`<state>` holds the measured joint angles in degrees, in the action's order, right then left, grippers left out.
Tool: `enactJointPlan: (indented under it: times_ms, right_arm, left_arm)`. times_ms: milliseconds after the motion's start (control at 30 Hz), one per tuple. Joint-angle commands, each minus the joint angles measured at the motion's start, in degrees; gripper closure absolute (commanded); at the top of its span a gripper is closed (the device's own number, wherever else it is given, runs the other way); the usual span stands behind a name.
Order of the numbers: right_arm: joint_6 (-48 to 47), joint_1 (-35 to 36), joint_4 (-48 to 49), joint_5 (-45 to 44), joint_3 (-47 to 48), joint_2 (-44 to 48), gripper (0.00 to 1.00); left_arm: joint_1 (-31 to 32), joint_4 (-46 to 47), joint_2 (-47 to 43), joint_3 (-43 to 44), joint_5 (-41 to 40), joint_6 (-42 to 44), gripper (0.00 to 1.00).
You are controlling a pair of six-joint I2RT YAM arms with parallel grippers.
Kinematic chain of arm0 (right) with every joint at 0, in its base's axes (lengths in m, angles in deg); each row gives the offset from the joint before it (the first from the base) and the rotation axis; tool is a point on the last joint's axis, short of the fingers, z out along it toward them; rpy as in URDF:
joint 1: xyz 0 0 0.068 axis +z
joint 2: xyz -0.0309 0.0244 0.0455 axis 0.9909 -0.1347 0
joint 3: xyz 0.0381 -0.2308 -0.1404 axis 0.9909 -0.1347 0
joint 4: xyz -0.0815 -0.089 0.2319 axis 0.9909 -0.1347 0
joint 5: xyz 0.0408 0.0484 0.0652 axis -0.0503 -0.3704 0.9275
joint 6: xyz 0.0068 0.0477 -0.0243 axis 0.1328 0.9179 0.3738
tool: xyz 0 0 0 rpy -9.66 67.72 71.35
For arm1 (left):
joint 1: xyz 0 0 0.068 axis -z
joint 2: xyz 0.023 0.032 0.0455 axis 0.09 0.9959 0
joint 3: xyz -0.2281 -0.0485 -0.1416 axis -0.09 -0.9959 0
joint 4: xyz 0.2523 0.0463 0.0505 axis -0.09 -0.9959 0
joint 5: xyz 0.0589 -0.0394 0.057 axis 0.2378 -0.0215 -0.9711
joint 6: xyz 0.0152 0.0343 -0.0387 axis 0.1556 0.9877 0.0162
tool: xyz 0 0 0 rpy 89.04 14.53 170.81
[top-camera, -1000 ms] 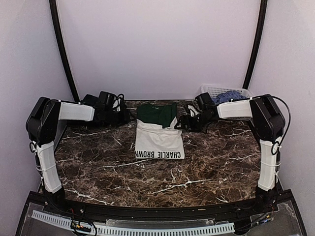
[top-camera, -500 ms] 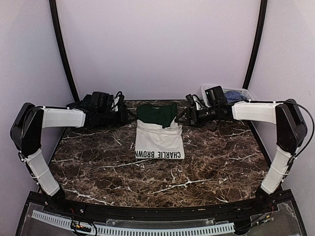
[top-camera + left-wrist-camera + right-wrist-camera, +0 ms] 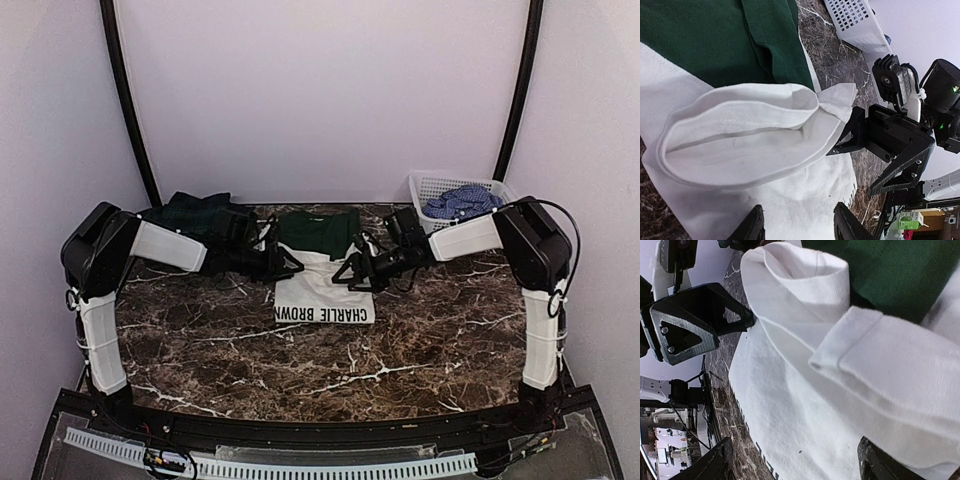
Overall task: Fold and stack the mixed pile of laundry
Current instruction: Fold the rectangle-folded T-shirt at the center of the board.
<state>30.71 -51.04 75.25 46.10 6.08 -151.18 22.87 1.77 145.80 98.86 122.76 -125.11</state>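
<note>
A white garment (image 3: pixel 322 290) with a dark green upper part (image 3: pixel 318 232) and black lettering lies flat mid-table. Its white sleeves are folded in over the body (image 3: pixel 740 140) (image 3: pixel 880 370). My left gripper (image 3: pixel 285 265) (image 3: pixel 800 230) hovers at its left edge, open, only cloth beneath. Facing it at the right edge is my right gripper (image 3: pixel 350 275) (image 3: pixel 795 467), open wide and empty. A dark green plaid garment (image 3: pixel 195 210) lies at the back left. The blue-and-white check shirt (image 3: pixel 460 200) sits in the basket.
The white lattice basket (image 3: pixel 440 183) (image 3: pixel 855 22) stands at the back right corner. Bare marble tabletop (image 3: pixel 330 360) stretches in front of the garment. The two grippers point at each other, a short way apart over the cloth.
Both arms swung in from the table's back edge to the white garment's two sides. The left jaws narrowed a little. The plaid garment at the back left now shows.
</note>
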Motion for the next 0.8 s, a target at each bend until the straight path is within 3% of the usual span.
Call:
enactJointPlan:
  times_ms: [0, 500, 633, 767]
  right_arm:
    - [-0.55, -0.57, 2.38, 0.47, 6.02, -2.68, 0.18]
    - [-0.80, -5.79, -1.97, 0.08, 24.47, -16.17, 0.18]
    - [-1.16, -6.36, -2.18, -0.20, 24.12, -16.41, 0.18]
    - [-3.78, -7.04, -4.36, -2.64, 20.84, -10.43, 0.18]
  left_arm:
    - [0.23, 2.92, 1.12, 3.51, 1.37, -0.94, 0.54]
    - [-7.13, 3.22, 13.68, 16.71, -0.16, -5.70, 0.52]
    - [-8.51, 2.79, 15.56, 17.57, 0.04, -6.98, 0.51]
    - [-8.85, 2.06, 12.78, 15.66, -0.92, -6.35, 0.52]
